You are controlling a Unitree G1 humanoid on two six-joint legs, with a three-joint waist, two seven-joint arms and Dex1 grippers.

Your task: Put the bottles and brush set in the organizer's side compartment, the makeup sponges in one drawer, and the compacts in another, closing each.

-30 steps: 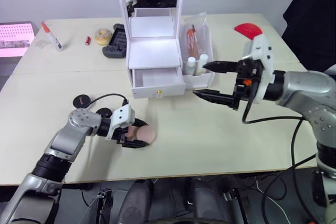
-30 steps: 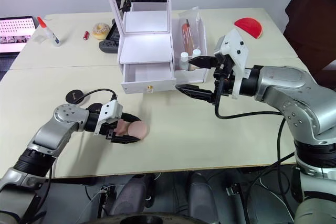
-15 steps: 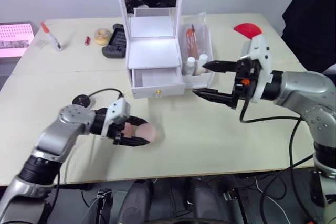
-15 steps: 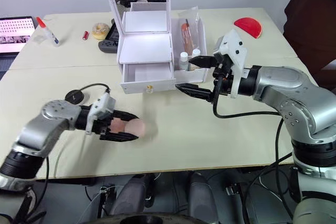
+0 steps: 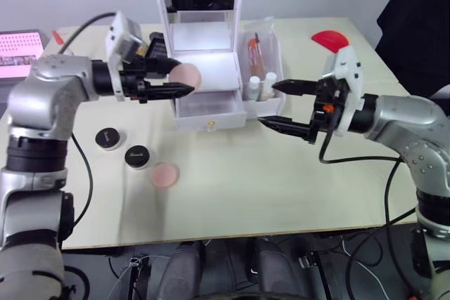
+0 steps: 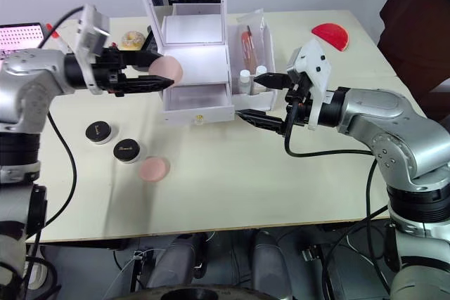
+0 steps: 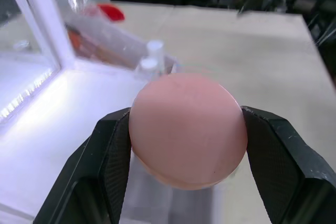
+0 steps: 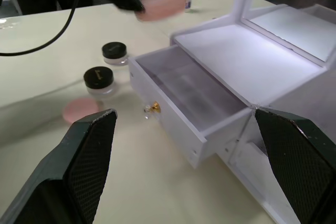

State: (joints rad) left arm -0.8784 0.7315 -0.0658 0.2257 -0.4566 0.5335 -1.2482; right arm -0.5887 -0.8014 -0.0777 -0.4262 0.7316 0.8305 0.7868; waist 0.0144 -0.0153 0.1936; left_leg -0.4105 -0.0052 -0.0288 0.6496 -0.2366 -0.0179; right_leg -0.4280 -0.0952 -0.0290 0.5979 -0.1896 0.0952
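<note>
Raised from the tabletop since the earlier frame, the left gripper (image 5: 184, 81) is now held up beside the organizer (image 5: 209, 68), at the level of its top. One makeup sponge (image 7: 188, 129) is pinched between its two fingers (image 7: 113, 153). The other makeup sponge (image 5: 164, 174) has been left flat on the table (image 5: 232, 187), well below that gripper, and the two compacts (image 5: 137, 156) sit closed just beside it. An open drawer (image 8: 184, 98) is seen between the two grippers. The right gripper (image 5: 285, 107) is held spread wide and empty, just in front of the side compartment (image 5: 271, 107), where the bottles (image 5: 261, 86) and brush set (image 5: 257, 50) stand.
</note>
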